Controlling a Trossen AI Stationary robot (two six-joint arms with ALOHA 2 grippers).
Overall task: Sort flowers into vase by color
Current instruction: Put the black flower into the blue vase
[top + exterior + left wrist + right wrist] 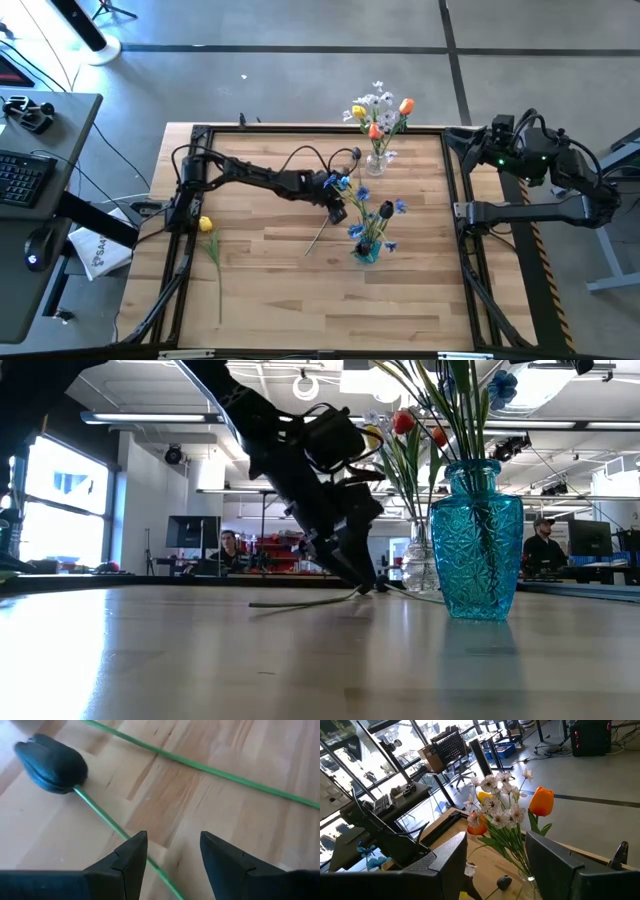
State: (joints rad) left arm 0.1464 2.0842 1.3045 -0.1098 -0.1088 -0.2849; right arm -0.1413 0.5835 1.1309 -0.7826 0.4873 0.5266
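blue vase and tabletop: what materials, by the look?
Blue vase: looks like translucent teal glass or clear plastic, with a glossy cut-diamond pattern; stems show through it. Can't tell which.
Tabletop: looks like butcher-block wood, with jointed pale and brown strips, visible grain and a light sheen.

Right claw open — before it, white sprays and an orange tulip

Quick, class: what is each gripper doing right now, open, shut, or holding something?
Left gripper: open, straddling the dark purple tulip's stem.
Right gripper: open, empty.
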